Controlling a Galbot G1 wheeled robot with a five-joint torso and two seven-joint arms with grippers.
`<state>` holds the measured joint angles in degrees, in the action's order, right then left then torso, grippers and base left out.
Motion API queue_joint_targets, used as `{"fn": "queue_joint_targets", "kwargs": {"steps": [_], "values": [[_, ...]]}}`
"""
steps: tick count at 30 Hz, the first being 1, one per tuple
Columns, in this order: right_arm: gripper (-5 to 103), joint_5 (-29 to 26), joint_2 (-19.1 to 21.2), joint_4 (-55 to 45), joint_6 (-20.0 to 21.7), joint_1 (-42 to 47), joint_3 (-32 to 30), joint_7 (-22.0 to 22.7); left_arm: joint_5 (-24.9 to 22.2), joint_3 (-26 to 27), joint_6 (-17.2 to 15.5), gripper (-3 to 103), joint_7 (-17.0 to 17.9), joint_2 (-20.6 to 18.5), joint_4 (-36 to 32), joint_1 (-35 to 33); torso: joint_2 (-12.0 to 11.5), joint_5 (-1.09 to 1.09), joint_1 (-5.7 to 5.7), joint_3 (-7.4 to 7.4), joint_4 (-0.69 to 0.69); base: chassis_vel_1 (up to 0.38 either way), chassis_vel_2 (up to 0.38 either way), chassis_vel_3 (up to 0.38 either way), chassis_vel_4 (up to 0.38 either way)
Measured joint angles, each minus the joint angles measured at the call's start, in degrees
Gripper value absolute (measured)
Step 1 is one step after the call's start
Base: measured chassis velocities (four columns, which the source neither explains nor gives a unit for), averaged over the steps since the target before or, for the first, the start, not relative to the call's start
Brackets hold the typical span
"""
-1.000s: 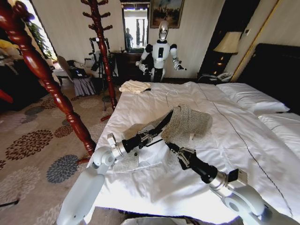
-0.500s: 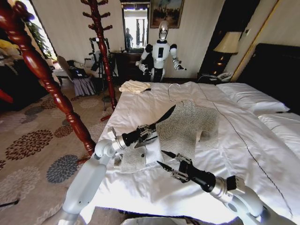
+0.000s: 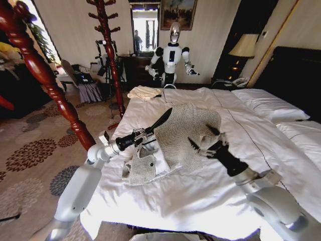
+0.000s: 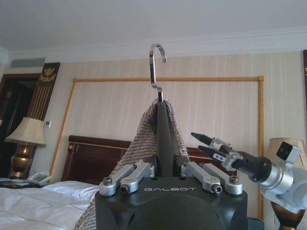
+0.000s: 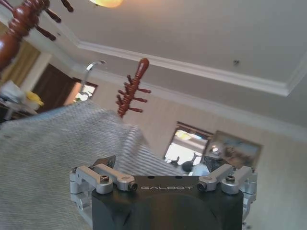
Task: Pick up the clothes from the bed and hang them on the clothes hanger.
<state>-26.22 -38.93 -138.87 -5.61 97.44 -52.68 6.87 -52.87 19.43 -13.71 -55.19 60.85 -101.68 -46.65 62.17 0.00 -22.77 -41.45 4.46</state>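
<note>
At left-centre of the head view, the left gripper is clamped on the black clothes hanger, held above the white bed. The grey-beige knitted jacket drapes from the hanger at centre frame. Right of centre, the right gripper has its fingers spread, just beside the jacket's edge.

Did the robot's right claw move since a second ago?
Yes. The right gripper has gone up and farther over the bed, from the near edge toward the pillows, and now sits open beside the jacket.
</note>
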Motion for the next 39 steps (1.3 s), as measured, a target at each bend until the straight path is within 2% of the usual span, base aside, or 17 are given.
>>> {"fn": "queue_joint_targets", "kwargs": {"steps": [1,2,3,5,8,10,14,15,17,23,39], "values": [[100,1.7,0.3,0.0,0.3,0.1,-0.5,1.2,-0.1,0.2,0.0,18,-0.1,-0.1,-0.2,-0.2,0.0,0.0,0.0,0.0,0.0,0.0,0.0,0.0,0.0],[100,6.1,0.8,0.2,0.9,0.2,-1.1,3.1,-0.3,0.4,0.0,18,-0.2,-0.1,-0.5,-0.4,0.0,0.0,0.0,0.0,0.0,0.0,0.0,0.0,0.0],[100,6.1,0.8,0.2,0.9,0.2,-1.1,3.1,-0.3,0.4,0.0,18,-0.2,-0.1,-0.5,-0.4,0.0,0.0,0.0,0.0,0.0,0.0,0.0,0.0,0.0],[100,14.2,1.2,1.4,0.9,0.1,-1.7,4.4,-0.4,0.4,0.0,18,-0.4,-0.1,-1.2,-0.8,0.0,0.0,0.0,0.0,0.0,0.0,0.0,0.0,0.0],[100,20.0,1.8,2.9,-0.4,0.1,-2.0,4.2,-0.4,0.2,-0.2,18,-0.5,-0.1,-2.2,-1.6,0.0,0.02,0.0,0.0,0.01,0.0,0.0,0.0,0.0],[100,20.7,2.1,2.9,-0.5,0.1,-2.0,3.9,-0.3,0.1,-0.2,18,-0.5,-0.2,-2.4,-1.9,0.0,0.02,0.0,0.0,0.01,0.0,0.0,0.0,0.0],[100,23.1,6.1,2.8,-0.4,0.8,-2.4,3.2,-0.1,-0.4,-0.3,18,-0.5,-0.7,-3.2,-2.6,0.0,0.02,0.0,0.0,0.0,0.0,0.0,0.0,0.0],[100,23.1,6.1,2.8,-0.4,0.8,-2.4,3.2,-0.1,-0.4,-0.3,18,-0.5,-0.7,-3.2,-2.6,0.0,0.02,0.0,0.0,0.0,0.0,0.0,0.0,0.0],[100,24.0,9.3,2.3,0.8,1.4,-3.6,2.7,0.0,-0.7,-0.4,18,-0.5,-0.9,-3.8,-2.8,0.0,0.01,0.0,0.0,0.0,0.0,0.0,0.0,0.0],[100,24.0,13.8,1.2,3.0,1.4,-3.8,1.0,0.6,-1.4,-0.5,18,-0.2,-0.6,-4.3,-3.0,0.0,0.0,0.0,0.0,0.0,0.0,0.0,0.0,0.0],[100,31.4,14.0,4.9,2.9,0.8,-3.4,-0.7,1.1,-3.7,-0.7,18,-0.1,-0.1,-5.5,-2.6,0.0,0.01,0.0,0.0,0.0,0.0,0.0,0.0,0.0]]}}
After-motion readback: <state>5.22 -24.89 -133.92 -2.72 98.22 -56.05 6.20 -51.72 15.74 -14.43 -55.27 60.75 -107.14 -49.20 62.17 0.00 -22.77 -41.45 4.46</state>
